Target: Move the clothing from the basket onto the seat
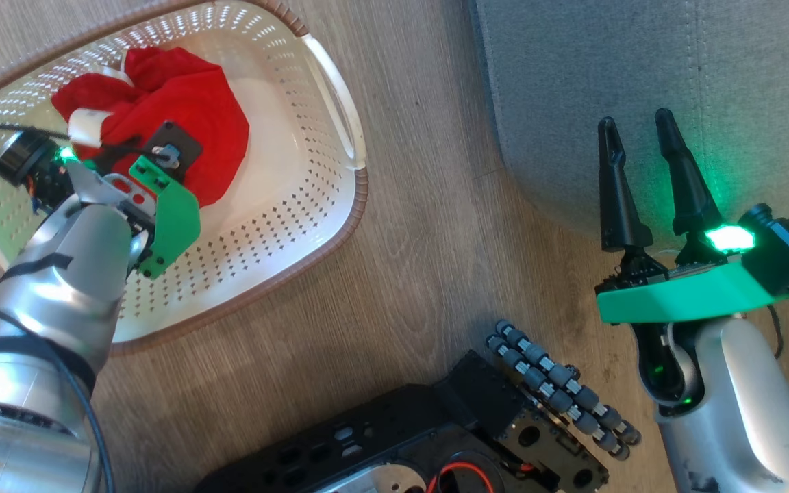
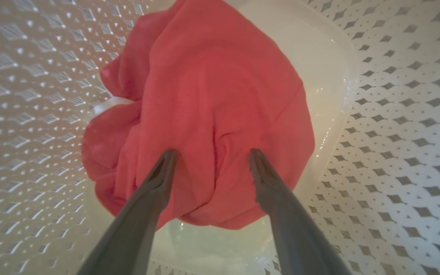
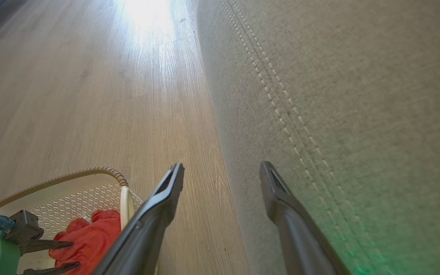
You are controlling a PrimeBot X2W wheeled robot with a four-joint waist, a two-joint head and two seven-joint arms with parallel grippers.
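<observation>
- Wood-grain floor (image 1: 422, 226) carries everything, with pale planks running between the two task items.
- At the left of the floor stands the basket (image 1: 285, 226), cream with perforated walls, a brown rim and a white handle (image 1: 340, 103) on the side facing the seat.
- The clothing (image 1: 189, 103) lies bunched in the basket's bottom, toward the wall away from that handle. It is bright red with a bit of white trim (image 1: 86, 127) at its left edge. The bottom beside the handle is bare.
- The left tool (image 2: 212, 152) reaches down inside the basket with its fingers spread wide. The tips are at the red cloth, with a raised fold between them. Nothing is pinched, and I cannot tell whether the tips touch the fabric.
- Near the floor's lower middle sits the robot's black base (image 1: 435, 438), with a roller wheel (image 1: 559, 383).
- The right tool (image 1: 635, 120) hovers at the rounded corner of the seat with its fingers spread and empty. In the right wrist view one finger is over the floor and the other is over the upholstery.
- The seat (image 1: 641, 55), grey-green with a double stitch line (image 3: 281, 114), fills the right and stands apart from the basket. No clothing is on it, and a green glow falls on its near edge.
</observation>
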